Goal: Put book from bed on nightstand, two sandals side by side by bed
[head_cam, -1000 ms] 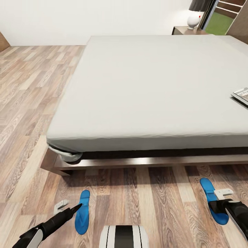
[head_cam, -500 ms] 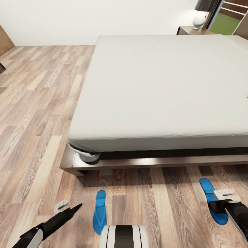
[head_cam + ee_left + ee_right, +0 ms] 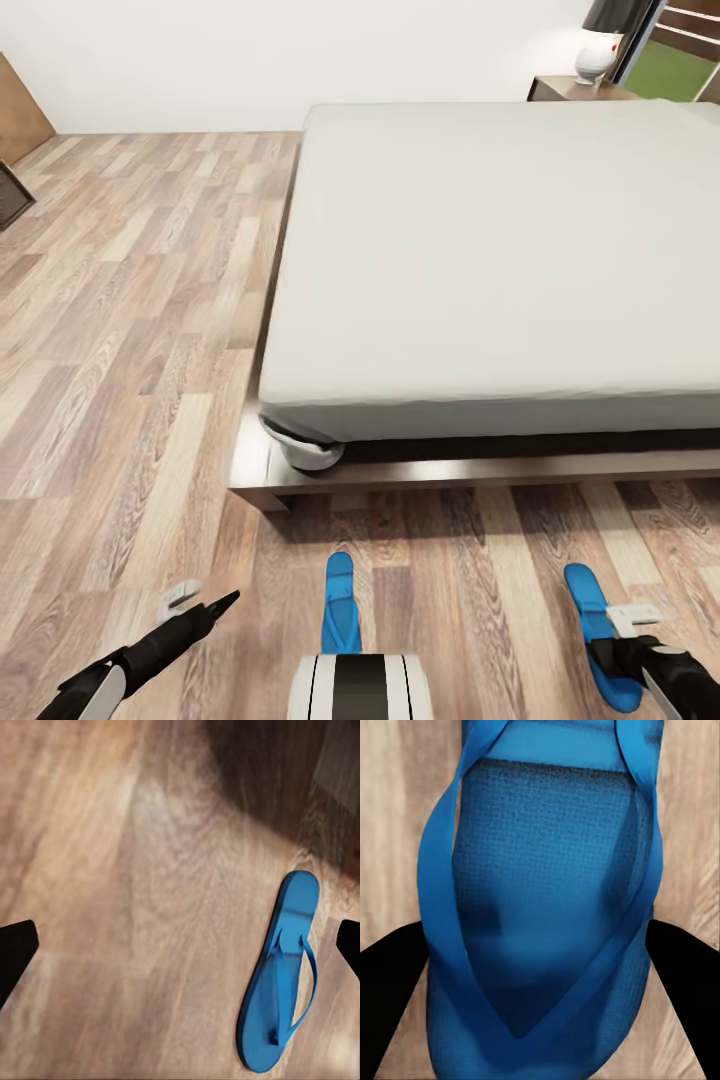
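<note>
Bedside floor: two blue sandals, both grippers low.

Right gripper: dark fingers spread either side of a bright-blue flat sandal, right over it; whether they press its edges cannot be told. Left gripper: fingers wide apart, nothing between them, over bare planks. Second bright-blue thong sandal lies on the brown-grey wood-plank floor between the grippers, well apart from the first; both long axes run toward the bed's side edge. Large low bed, off-white mattress, dark brown platform frame. Dark reddish-brown nightstand at its far corner, carrying a white lamp. White walls. No legible writing.
</note>
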{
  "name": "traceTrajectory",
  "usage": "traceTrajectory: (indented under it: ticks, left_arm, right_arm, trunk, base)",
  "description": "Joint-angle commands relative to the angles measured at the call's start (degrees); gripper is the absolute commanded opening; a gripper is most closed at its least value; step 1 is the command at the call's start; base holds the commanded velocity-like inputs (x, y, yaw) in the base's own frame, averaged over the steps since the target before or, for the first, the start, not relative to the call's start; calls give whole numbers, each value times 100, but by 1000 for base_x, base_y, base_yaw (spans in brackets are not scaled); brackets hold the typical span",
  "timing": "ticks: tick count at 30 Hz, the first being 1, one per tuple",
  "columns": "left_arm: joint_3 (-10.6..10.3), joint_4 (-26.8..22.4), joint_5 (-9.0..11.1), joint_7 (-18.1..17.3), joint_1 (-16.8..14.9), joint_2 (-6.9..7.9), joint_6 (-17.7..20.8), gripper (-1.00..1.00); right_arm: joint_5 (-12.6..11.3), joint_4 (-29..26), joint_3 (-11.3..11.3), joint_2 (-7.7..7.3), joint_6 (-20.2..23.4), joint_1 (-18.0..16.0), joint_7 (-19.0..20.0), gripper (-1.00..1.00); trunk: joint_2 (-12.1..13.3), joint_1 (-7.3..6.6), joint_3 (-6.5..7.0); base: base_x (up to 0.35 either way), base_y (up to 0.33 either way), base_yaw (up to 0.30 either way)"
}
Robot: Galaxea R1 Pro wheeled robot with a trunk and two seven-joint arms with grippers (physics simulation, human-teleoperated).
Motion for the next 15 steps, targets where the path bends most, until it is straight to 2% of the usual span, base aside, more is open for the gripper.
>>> traceTrajectory:
  ticks: [1, 5, 8, 15]
  left_arm:
    - [8, 4, 53, -26, -2, 0, 58, 100]
    - [5, 4, 53, -41, -2, -4, 58, 100]
    - [5, 4, 54, -37, -2, -4, 57, 100]
    - [1, 4, 46, -34, -2, -15, 49, 100]
  right_arm:
    - [-60, -18, -16, -2, 33, -2, 36, -100]
    - [-476, -14, -14, -8, 38, -4, 54, -100]
    - [-626, -10, -14, -12, 39, -4, 62, -100]
    - [-658, -13, -20, -19, 39, -4, 75, -100]
  trunk:
    - [-1, -1, -3]
    - [-1, -1, -3]
    - [-1, -1, -3]
    - [-1, -1, -3]
  base:
    - [0, 323, 0]
    - [0, 323, 0]
    - [0, 323, 0]
    - [0, 323, 0]
